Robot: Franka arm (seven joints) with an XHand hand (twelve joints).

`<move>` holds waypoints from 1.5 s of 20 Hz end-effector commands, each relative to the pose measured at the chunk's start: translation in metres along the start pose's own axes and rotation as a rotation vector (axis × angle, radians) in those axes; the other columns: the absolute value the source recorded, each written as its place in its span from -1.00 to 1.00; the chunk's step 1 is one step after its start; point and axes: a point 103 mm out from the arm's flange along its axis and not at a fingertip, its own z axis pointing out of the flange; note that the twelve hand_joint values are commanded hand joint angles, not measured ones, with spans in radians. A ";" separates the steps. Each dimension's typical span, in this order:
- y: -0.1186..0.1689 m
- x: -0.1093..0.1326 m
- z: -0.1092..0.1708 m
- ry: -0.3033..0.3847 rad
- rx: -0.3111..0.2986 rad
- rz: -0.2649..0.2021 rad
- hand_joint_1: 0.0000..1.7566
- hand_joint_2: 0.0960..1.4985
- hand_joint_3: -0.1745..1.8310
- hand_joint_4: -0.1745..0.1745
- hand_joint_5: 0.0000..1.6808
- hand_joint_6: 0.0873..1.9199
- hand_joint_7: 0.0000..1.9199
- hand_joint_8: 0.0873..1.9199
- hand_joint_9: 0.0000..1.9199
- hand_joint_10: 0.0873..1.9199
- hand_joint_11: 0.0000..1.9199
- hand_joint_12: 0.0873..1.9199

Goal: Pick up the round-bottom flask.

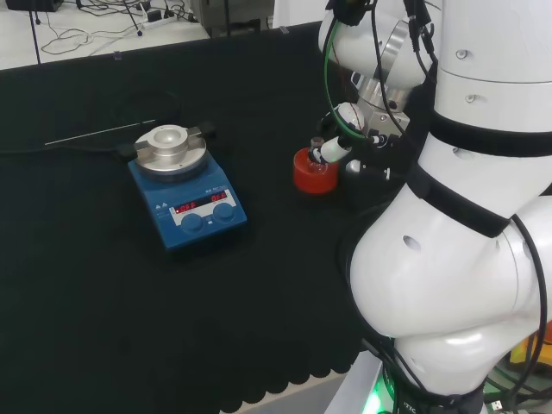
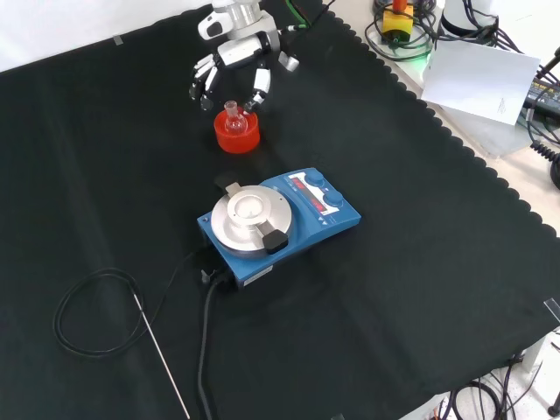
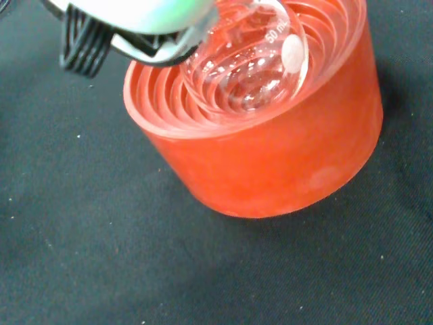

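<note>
flask (image 3: 247, 64) neck hidden; hand (image 3: 135, 27) blurred

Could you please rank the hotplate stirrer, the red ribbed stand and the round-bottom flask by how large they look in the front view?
1. Hotplate stirrer, clearly largest.
2. Red ribbed stand.
3. Round-bottom flask, sitting in the stand, smallest.

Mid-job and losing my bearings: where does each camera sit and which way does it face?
Head view: behind and above the arm's base, looking over the white arm links at the bench.
Front view: opposite the arm, looking down on the cloth; the hand enters from the top.
Wrist view: at the wrist, looking past the palm; a blurred part of the hand shows.
Shared: all three show the round-bottom flask in its red stand.
</note>
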 end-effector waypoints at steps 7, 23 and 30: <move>0.004 -0.004 0.001 -0.007 -0.029 -0.009 0.12 -0.31 -0.18 -0.19 -0.12 -0.57 -0.65 -0.39 -0.42 -0.41 -0.81 0.44; 0.010 -0.003 0.001 0.006 0.004 -0.024 0.12 -0.30 -0.16 -0.26 -0.08 -0.45 -0.63 -0.38 -0.40 -0.41 -0.78 0.43; 0.009 0.003 0.001 0.005 0.000 -0.034 0.12 -0.30 -0.15 -0.27 -0.08 -0.44 -0.63 -0.38 -0.40 -0.41 -0.79 0.42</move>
